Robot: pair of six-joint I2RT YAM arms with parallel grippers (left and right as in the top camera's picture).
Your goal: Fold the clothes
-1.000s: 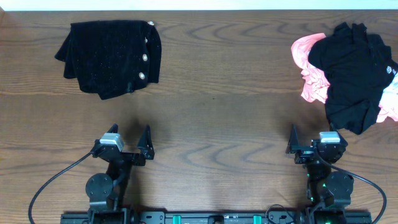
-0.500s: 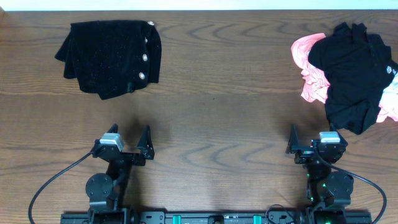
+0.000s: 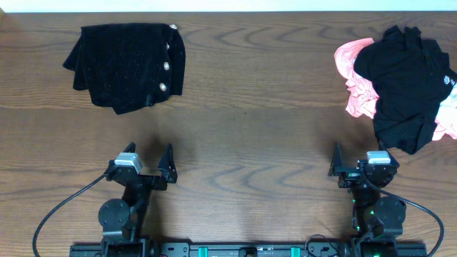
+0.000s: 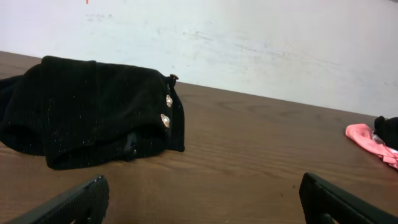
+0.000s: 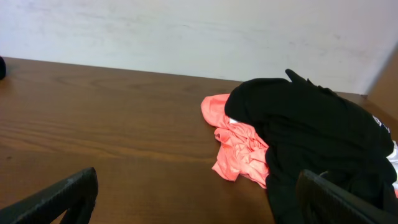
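A folded black garment with pale buttons [image 3: 128,66] lies at the far left of the table; it also shows in the left wrist view [image 4: 87,112]. At the far right a crumpled black garment [image 3: 403,86] lies on top of a pink one [image 3: 355,78], with a bit of white cloth at the table edge [image 3: 450,107]. The right wrist view shows the black garment [image 5: 311,130] and the pink one [image 5: 239,149]. My left gripper [image 3: 148,160] is open and empty near the front edge. My right gripper [image 3: 355,160] is open and empty, in front of the pile.
The brown wooden table [image 3: 250,107] runs between the two heaps. A white wall [image 4: 249,43] stands behind the far edge. Black cables [image 3: 64,207] trail from the arm bases at the front.
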